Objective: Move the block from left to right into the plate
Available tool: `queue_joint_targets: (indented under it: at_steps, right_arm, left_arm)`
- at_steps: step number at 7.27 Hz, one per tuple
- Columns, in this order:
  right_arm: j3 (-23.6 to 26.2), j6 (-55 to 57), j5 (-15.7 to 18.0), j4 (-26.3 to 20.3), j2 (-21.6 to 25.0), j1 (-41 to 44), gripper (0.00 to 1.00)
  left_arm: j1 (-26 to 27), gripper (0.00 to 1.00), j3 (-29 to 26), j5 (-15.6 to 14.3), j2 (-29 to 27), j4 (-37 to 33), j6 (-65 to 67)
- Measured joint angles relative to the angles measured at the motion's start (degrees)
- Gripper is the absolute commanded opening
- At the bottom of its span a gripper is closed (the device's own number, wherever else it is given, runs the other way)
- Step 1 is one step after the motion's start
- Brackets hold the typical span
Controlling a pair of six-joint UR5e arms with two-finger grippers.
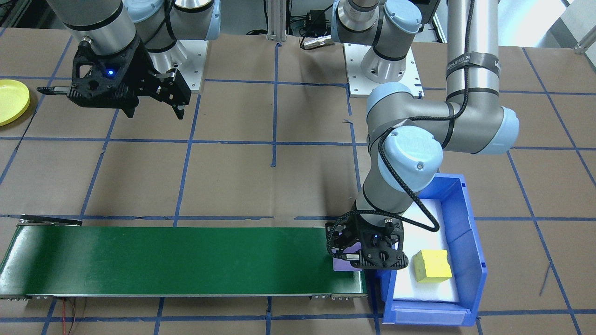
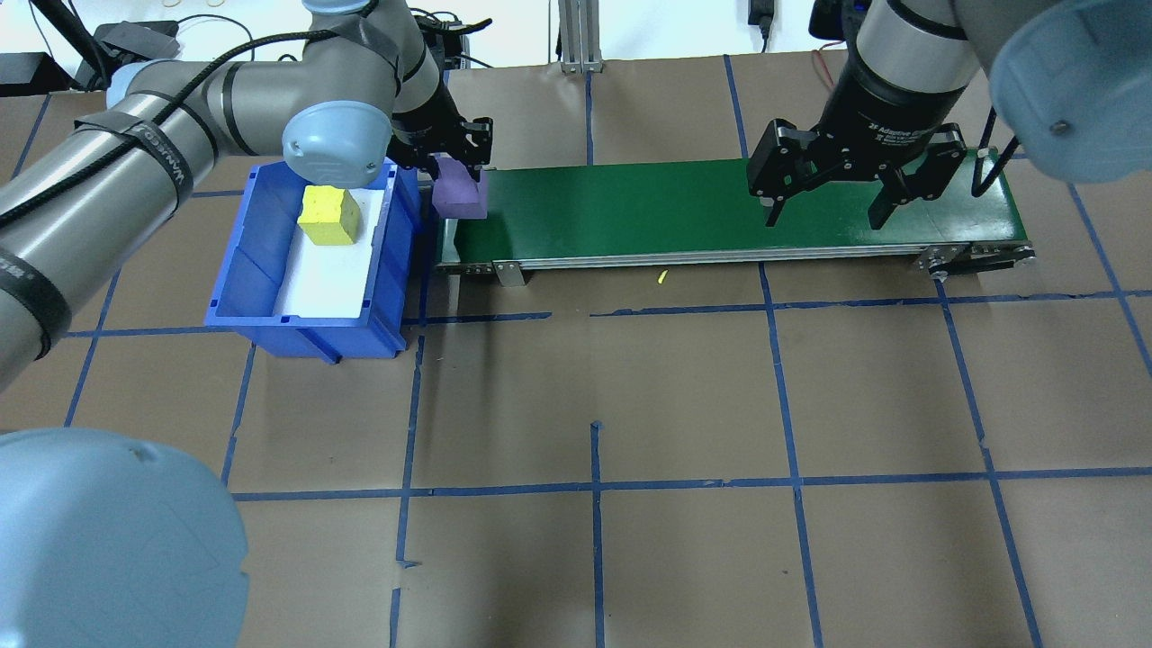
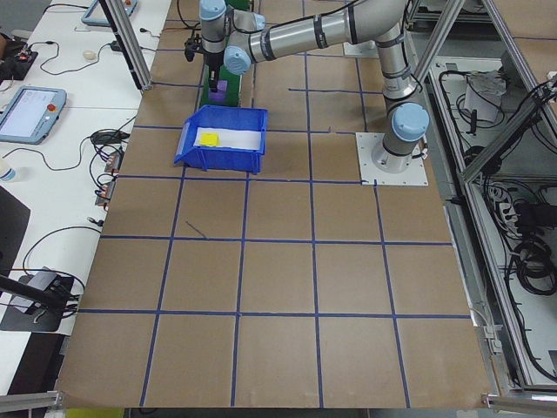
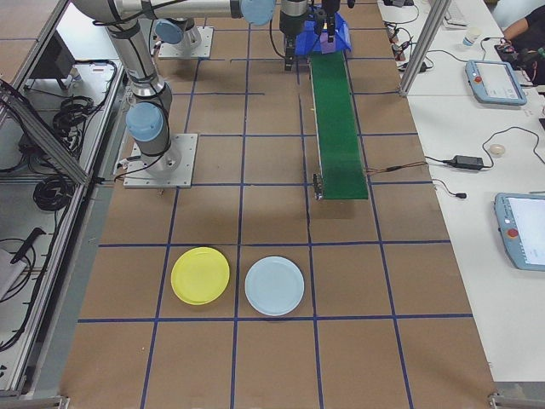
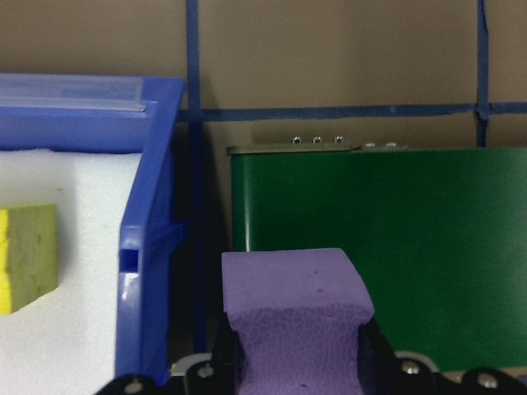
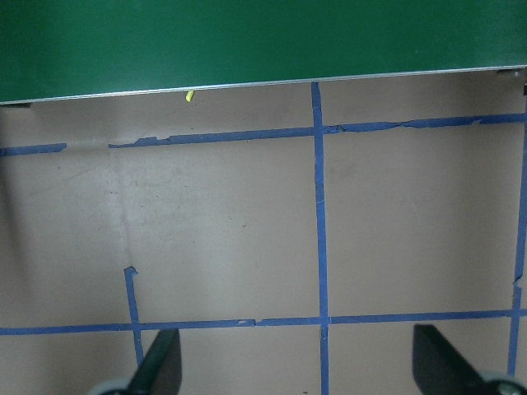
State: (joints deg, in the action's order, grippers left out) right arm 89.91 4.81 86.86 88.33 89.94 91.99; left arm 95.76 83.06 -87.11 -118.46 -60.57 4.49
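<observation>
L gripper (image 2: 457, 171) is clamped on a purple foam block (image 2: 460, 196); in the L wrist view the block's sides bulge in where the fingers (image 5: 224, 355) pinch it. Block sits at the L end of the green conveyor belt (image 2: 720, 211), right by the belt edge nearest the blue bin (image 2: 270, 270); can't tell if its base touches the belt or hangs just above.

Blue bin is just beside the belt's L end, w/ white foam liner (image 2: 328, 279) inside & a yellow foam cube (image 2: 329, 216) resting on it, toward the far part of the bin.

R gripper (image 2: 823, 216) hovers over the bare table beside the belt, jaws spread wide, nothing between them. R wrist view looks down on brown table paper (image 6: 222, 230) w/ blue tape grid, belt edge along the top, a tiny yellow scrap (image 6: 189, 95) just below it.

Yellow plate (image 4: 200, 275) lies on the table well apart from the belt's R end, toward the robot side, w/ a pale blue plate (image 4: 274, 285) just beside it. In the front-facing view only the yellow plate's edge shows at frame L.
</observation>
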Motion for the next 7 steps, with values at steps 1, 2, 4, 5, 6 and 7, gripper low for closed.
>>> queue_joint_targets:
  at_steps: [1,2,4,5,6,7]
  right_arm:
    - [0.0,0.02,-0.01,0.0,0.01,-0.01,1.0]
    - [0.0,0.0,-0.02,-0.02,0.03,-0.07,1.0]
    - [0.01,-0.05,-0.02,-0.07,0.05,-0.02,1.0]
    - [0.0,-0.06,-0.01,-0.08,0.06,-0.01,1.0]
    - [0.0,-0.06,0.01,-0.08,0.06,-0.09,1.0]
    - [0.0,-0.05,0.0,-0.07,0.05,-0.11,1.0]
  left_arm:
    - [0.26,0.83,0.2,0.11,-0.81,0.75,0.32]
    - [0.35,1.0,0.29,0.45,-1.29,1.15,0.42]
    - [0.39,1.0,0.12,0.99,-1.45,1.39,1.61]
    - [0.39,1.0,-0.11,1.11,-0.88,1.34,2.83]
    - [0.4,1.0,-0.26,1.11,0.69,0.96,3.33]
    - [0.19,1.0,-0.36,0.83,2.68,-0.4,3.41]
